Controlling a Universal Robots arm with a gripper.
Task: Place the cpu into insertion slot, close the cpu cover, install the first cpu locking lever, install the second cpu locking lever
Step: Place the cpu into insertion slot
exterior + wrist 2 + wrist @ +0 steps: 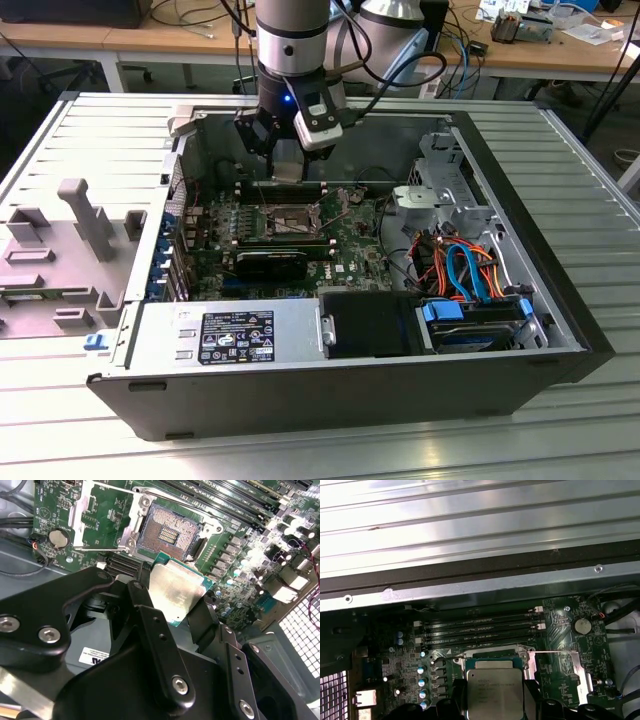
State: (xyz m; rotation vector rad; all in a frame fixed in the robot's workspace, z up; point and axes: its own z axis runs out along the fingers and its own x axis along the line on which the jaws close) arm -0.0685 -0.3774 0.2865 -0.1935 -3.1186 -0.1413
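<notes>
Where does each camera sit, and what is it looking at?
Exterior view: off the arm, looking down into the open computer case; arm and claw show.
Second wrist view: on the arm, facing the insertion slot past the claw's fingers.
First wrist view: on the arm, facing the memory slots over the claw.
Both wrist views share the gripped cpu.

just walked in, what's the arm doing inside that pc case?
The arm's gripper is shut on the cpu, pinching it by two opposite edges inside the open computer case. The insertion slot is bare, with its contacts showing, and the cpu cover is swung open beside it. The cpu is not yet seated: it hangs just off the slot, above the motherboard.
</notes>
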